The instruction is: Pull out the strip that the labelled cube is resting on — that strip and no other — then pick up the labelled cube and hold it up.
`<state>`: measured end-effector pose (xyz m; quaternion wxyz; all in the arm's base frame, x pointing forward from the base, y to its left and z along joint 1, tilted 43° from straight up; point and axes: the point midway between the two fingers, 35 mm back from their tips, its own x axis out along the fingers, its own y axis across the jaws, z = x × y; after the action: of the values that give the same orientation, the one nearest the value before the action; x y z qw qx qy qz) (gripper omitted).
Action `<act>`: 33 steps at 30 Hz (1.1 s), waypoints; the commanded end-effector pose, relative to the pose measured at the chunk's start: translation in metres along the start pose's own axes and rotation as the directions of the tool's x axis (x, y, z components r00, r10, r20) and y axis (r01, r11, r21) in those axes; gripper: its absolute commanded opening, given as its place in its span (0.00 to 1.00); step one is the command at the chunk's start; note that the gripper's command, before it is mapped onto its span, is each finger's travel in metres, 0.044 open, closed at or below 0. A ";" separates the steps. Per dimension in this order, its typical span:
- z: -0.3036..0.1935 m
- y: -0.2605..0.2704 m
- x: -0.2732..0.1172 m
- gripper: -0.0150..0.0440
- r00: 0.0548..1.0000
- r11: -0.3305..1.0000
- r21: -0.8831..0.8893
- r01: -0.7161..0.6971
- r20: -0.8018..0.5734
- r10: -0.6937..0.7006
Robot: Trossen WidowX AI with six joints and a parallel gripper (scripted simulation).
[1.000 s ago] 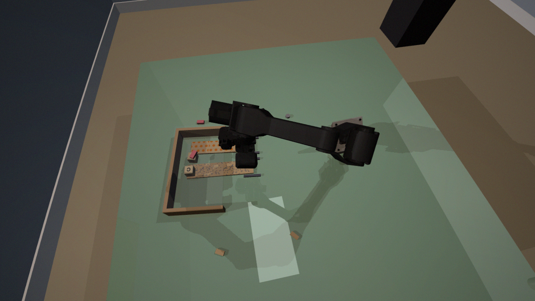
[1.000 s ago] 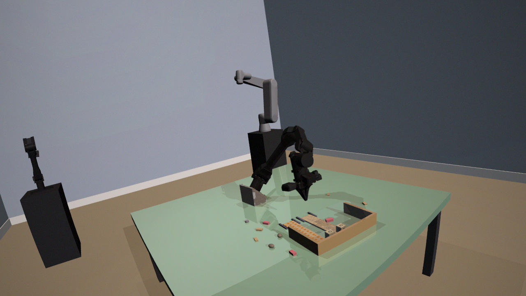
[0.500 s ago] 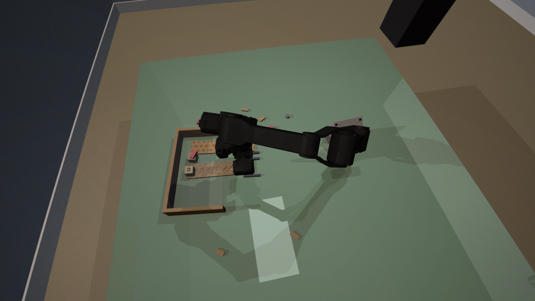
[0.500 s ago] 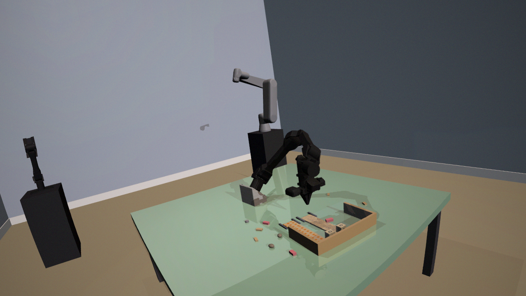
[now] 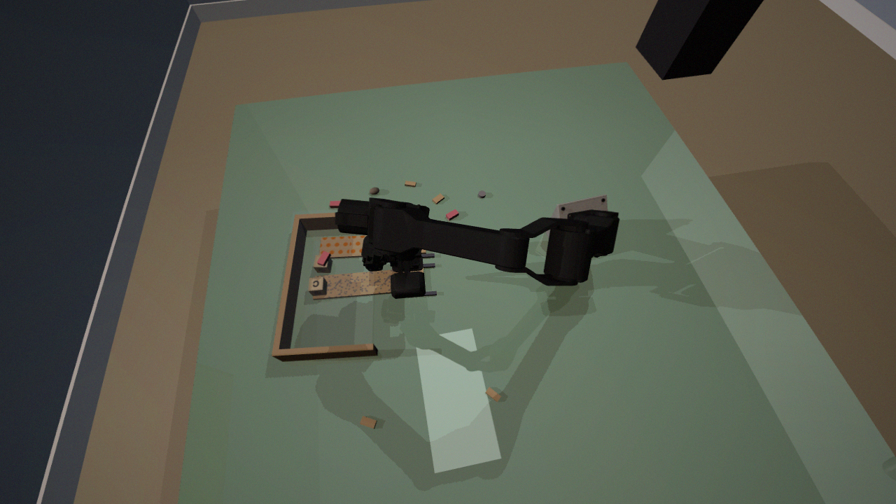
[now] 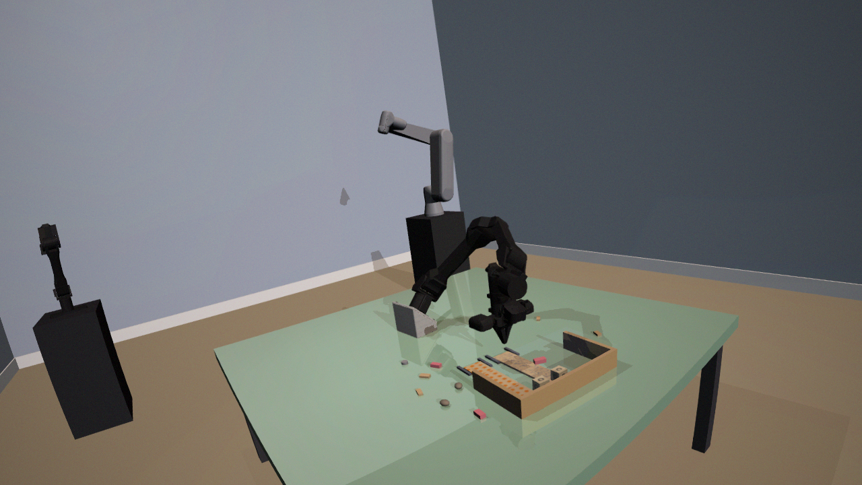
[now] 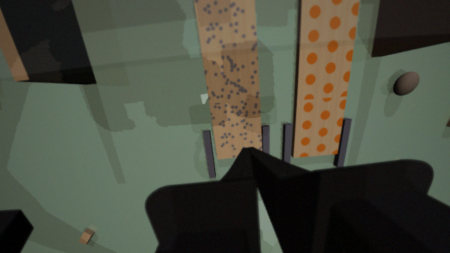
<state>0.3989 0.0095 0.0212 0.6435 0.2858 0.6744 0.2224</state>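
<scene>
A cube with a dark ring-like mark (image 5: 317,285) (image 6: 559,370) sits on the far end of the strip with small grey specks (image 5: 351,286) (image 6: 518,363) (image 7: 232,81). A second marked cube (image 5: 321,266) (image 6: 541,381) stands between that strip and the strip with orange dots (image 5: 341,246) (image 6: 500,376) (image 7: 323,77). Both cubes are out of the wrist view. My gripper (image 6: 504,341) (image 7: 247,152) is shut and empty, pointing down above the near end of the speckled strip. Its tips are hidden in the top view.
A wooden three-sided frame (image 5: 286,281) (image 6: 572,376) surrounds the cubes, open toward my base. Dark rails (image 5: 430,293) (image 6: 511,350) (image 7: 209,154) flank the strips' near ends. A red block (image 5: 323,257) (image 6: 539,360) appears above the second cube. Small blocks and pebbles lie outside the frame.
</scene>
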 end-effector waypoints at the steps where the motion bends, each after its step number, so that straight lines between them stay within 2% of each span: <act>1: -0.001 0.001 0.010 0.25 1.000 1.000 0.004 -0.004 -0.006 0.004; 22: -0.001 0.004 0.044 0.25 1.000 1.000 0.004 -0.007 -0.006 0.007; 33: -0.001 0.004 0.045 0.25 1.000 1.000 0.004 -0.007 -0.006 0.007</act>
<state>0.3980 0.0413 -0.0086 0.6414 0.2865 0.6755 0.2243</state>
